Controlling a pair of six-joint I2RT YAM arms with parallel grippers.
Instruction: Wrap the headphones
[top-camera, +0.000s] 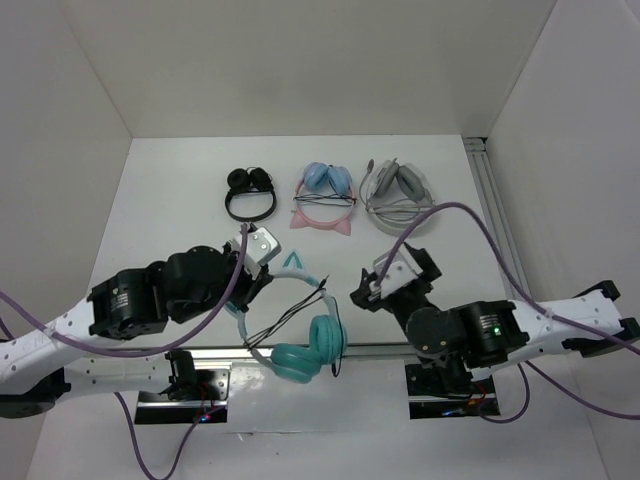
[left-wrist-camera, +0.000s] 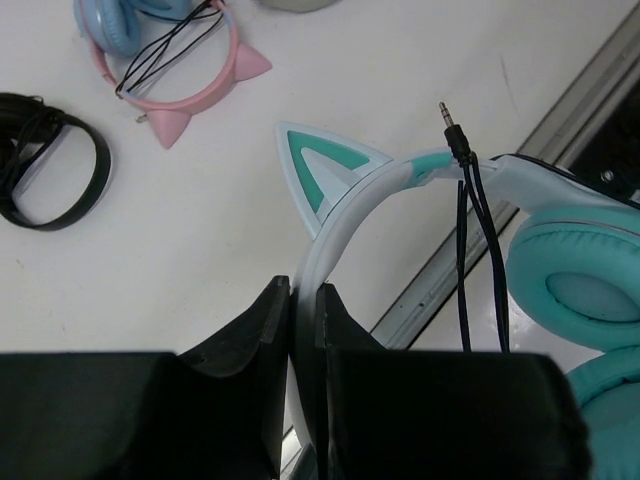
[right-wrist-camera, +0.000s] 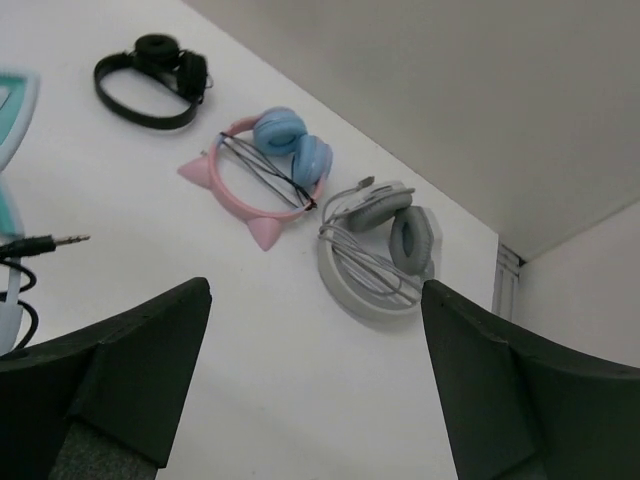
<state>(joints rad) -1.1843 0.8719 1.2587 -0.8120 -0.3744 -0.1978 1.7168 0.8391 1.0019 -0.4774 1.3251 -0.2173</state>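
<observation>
Teal-cupped white-band cat-ear headphones: lower centre of top view, at near edge of white table. Thin black cable draped over band, plug free. Left gripper clamped on headband. Right gripper wide, empty, just right. Advice: pinch cable near plug, wind taut, band steady.

The left arm stretches out from its base toward the right arm. The left gripper has its two black fingers pressed almost together, pinching the white band of the headphones. The right arm is held bent above the table, its wrist angled toward the left gripper. The right gripper stands with its jaws spread wide apart.
</observation>
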